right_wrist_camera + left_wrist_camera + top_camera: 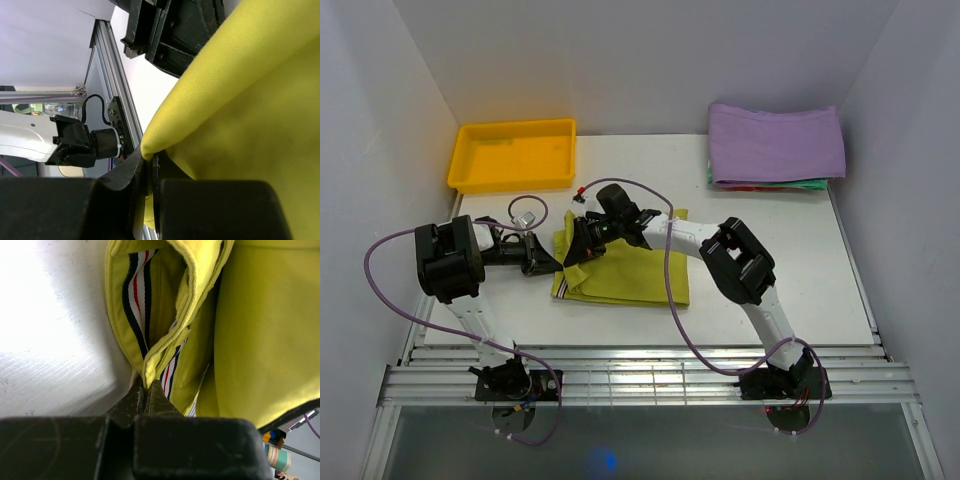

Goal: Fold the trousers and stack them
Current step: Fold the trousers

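Note:
The yellow-green trousers (625, 270) lie folded in a rough rectangle at the table's middle. My left gripper (548, 263) is shut on their left edge at the waistband; the left wrist view shows the striped trim (137, 300) and the yellow hem pinched between my fingertips (146, 390). My right gripper (582, 238) is shut on a fold of the trousers (240, 100) near the middle of their left edge and holds that cloth lifted, with the fold's edge pinched at the tips (149, 159).
A yellow tray (513, 154) stands at the back left. A purple folded cloth (775, 142) lies on a stack at the back right. A purple cable loops near the left arm. The aluminium rail frame (640, 375) runs along the near edge.

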`<state>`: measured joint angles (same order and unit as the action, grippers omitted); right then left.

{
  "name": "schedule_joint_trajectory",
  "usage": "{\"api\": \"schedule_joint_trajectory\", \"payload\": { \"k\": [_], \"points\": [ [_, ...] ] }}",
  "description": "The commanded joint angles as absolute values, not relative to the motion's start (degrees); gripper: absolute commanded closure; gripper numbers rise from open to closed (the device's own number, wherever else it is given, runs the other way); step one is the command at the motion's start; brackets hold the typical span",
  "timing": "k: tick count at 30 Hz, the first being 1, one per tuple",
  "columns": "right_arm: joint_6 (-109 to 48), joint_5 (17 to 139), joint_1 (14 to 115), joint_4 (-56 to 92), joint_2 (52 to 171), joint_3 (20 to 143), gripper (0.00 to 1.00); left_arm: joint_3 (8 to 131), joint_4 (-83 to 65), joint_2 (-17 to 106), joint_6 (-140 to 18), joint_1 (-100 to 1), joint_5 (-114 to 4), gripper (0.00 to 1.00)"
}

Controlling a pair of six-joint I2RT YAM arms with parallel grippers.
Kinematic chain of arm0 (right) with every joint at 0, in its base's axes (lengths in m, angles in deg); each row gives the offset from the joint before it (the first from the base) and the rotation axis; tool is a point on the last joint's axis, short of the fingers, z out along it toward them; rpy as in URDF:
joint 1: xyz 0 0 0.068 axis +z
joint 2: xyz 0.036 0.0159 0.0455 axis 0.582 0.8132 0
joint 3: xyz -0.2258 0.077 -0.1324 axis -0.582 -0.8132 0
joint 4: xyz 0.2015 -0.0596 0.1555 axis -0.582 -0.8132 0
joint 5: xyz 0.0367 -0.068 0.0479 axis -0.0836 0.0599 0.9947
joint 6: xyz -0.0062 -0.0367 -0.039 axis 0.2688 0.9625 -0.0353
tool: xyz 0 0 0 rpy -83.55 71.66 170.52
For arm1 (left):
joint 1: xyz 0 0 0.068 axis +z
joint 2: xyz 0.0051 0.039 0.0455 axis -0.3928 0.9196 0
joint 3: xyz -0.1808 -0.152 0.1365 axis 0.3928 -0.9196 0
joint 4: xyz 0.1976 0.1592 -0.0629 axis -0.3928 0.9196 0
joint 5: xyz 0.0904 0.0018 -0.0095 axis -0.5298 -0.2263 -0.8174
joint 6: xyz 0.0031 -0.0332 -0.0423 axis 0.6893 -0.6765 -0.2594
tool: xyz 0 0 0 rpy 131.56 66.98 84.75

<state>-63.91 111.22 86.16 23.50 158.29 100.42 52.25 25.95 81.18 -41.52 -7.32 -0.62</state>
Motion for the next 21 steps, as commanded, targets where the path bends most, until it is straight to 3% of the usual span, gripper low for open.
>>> {"api": "schedule_joint_trajectory", "payload": {
  "k": [1, 13, 15, 17, 18, 21],
  "points": [
    [-68.1, 113.3, 87.4, 29.5, 157.2, 103.6, 0.92, 51.6, 24.7, 82.0, -40.7, -8.0, -1.5, 1.00],
    [-75.4, 114.8, 88.1, 36.8, 161.9, 102.6, 0.92, 51.3, 24.0, 82.1, -41.4, -8.0, -2.2, 0.98],
    [-76.1, 115.4, 88.1, 38.4, 162.3, 102.5, 0.71, 51.2, 23.7, 81.6, -41.8, -8.0, -2.8, 0.84],
    [-76.0, 116.3, 88.1, 39.3, 161.6, 102.0, 0.59, 51.4, 24.0, 80.3, -42.1, -7.8, -4.7, 0.76],
    [-75.5, 116.7, 88.1, 39.2, 161.1, 101.9, 0.56, 51.6, 24.0, 79.7, -42.1, -7.5, -5.4, 0.66],
    [-73.2, 117.6, 87.6, 39.0, 158.0, 100.4, 0.47, 52.9, 24.2, 77.7, -42.7, -5.7, -7.1, 0.54]
  ]
}}
